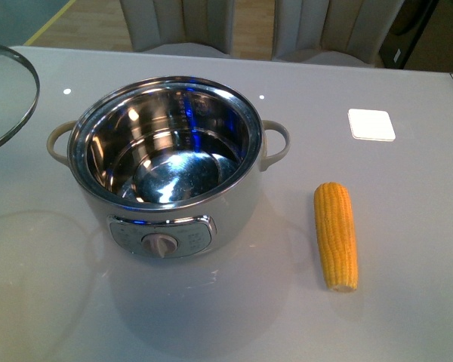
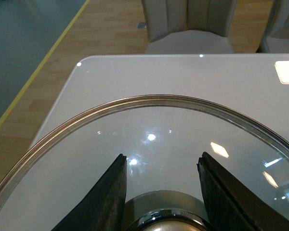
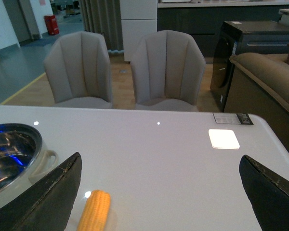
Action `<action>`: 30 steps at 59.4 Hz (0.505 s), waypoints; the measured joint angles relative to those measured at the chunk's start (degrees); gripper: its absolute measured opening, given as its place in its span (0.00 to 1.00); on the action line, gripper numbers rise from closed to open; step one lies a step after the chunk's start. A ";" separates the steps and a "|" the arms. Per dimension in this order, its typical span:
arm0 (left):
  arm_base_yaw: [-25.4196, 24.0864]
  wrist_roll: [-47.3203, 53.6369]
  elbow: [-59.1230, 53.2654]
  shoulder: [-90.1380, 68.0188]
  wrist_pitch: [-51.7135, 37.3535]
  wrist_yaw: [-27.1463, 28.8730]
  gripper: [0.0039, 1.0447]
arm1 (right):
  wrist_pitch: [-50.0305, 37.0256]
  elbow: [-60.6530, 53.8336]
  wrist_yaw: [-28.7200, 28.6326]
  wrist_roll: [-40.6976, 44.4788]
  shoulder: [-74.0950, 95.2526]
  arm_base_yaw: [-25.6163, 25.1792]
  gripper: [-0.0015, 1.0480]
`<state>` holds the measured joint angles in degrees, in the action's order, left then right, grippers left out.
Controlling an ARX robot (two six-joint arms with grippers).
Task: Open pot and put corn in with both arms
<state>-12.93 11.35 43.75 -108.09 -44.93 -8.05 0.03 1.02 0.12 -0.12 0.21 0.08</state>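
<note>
The cream-white pot [image 1: 166,162] stands open in the middle of the table, its steel inside empty, dial panel facing me. The yellow corn [image 1: 336,235] lies on the table to the pot's right, pointing away from me. The glass lid [image 1: 4,94] hangs at the far left, off the pot. In the left wrist view my left gripper [image 2: 163,163] is shut on the lid's knob [image 2: 159,216], the glass lid [image 2: 149,125] spreading beyond it. In the right wrist view my right gripper [image 3: 161,166] is wide open and empty above the table, the corn [image 3: 94,211] by its one finger and the pot [image 3: 14,154] beyond that.
A white square pad [image 1: 371,124] lies on the table at the back right. Two grey chairs [image 3: 125,67] stand behind the table's far edge. A sofa and a dark cabinet stand off to the right.
</note>
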 joint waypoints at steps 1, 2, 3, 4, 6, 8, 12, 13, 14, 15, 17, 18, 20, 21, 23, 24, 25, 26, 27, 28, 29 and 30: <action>-0.33 0.22 0.00 -0.31 -0.22 -0.17 0.38 | 0.00 0.00 0.00 0.00 0.00 0.00 0.92; -0.50 0.28 0.00 -0.50 -0.31 -0.26 0.38 | 0.00 0.00 0.00 0.00 0.00 0.00 0.92; -0.83 0.57 0.00 -0.83 -0.57 -0.44 0.38 | 0.00 0.00 0.00 0.00 0.00 0.00 0.92; -0.96 0.68 0.00 -0.98 -0.66 -0.59 0.38 | 0.00 0.00 0.00 0.00 0.00 0.00 0.92; -1.38 0.94 0.00 -1.53 -0.96 -0.83 0.38 | 0.00 0.00 0.00 0.00 0.00 0.00 0.92; -1.79 1.18 0.00 -2.01 -1.36 -1.07 0.38 | 0.00 0.00 0.00 0.00 0.00 0.00 0.92; -2.75 1.53 0.00 -3.26 -2.23 -1.38 0.38 | 0.00 0.00 0.00 0.00 0.00 0.00 0.92; -2.89 1.53 0.00 -3.43 -2.34 -1.46 0.38 | 0.00 0.00 -0.02 0.00 0.00 0.00 0.92; -3.17 1.55 0.00 -3.76 -2.58 -1.66 0.38 | 0.00 0.00 0.00 0.00 0.00 0.00 0.92; -3.32 1.57 0.00 -3.89 -2.73 -1.68 0.38 | 0.00 0.00 0.00 0.00 0.00 0.00 0.92; -3.76 1.68 0.00 -4.55 -3.15 -1.90 0.38 | 0.00 0.00 0.00 0.00 0.00 0.00 0.92; -4.07 1.75 0.00 -4.85 -3.45 -2.03 0.38 | 0.00 0.00 0.00 0.00 0.00 0.00 0.92; -4.87 1.95 0.02 -5.90 -4.17 -2.08 0.38 | 0.00 0.00 0.00 0.00 0.00 0.00 0.92; -5.22 1.95 0.02 -6.45 -4.42 -2.08 0.38 | 0.00 0.00 0.00 0.00 0.00 0.00 0.92; -6.12 1.99 0.04 -7.52 -5.03 -2.08 0.38 | 0.00 0.00 0.00 0.00 0.00 0.00 0.92; -6.45 1.99 0.04 -7.98 -5.20 -2.08 0.38 | 0.00 0.00 0.00 0.00 0.00 0.00 0.92; -6.75 2.03 0.04 -8.46 -5.49 -2.10 0.38 | 0.00 0.00 -0.02 0.00 0.00 0.00 0.92; -6.91 2.08 0.04 -8.63 -5.62 -2.08 0.38 | 0.00 0.00 0.00 0.00 0.00 0.00 0.92; -7.19 2.08 0.04 -9.22 -5.88 -2.16 0.38 | 0.00 0.00 0.00 0.00 0.00 0.00 0.92; -7.45 2.10 0.04 -9.60 -6.21 -2.21 0.38 | 0.00 0.00 -0.02 0.00 0.00 0.00 0.92; -7.72 2.10 0.09 -10.21 -6.47 -2.32 0.38 | 0.00 0.00 0.00 0.00 0.00 0.00 0.92; -7.98 2.12 0.15 -10.60 -6.71 -2.34 0.38 | 0.00 0.00 0.00 0.00 0.00 0.00 0.92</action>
<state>-20.91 13.47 43.90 -118.69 -51.64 -10.39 0.03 1.02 0.12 -0.12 0.21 0.08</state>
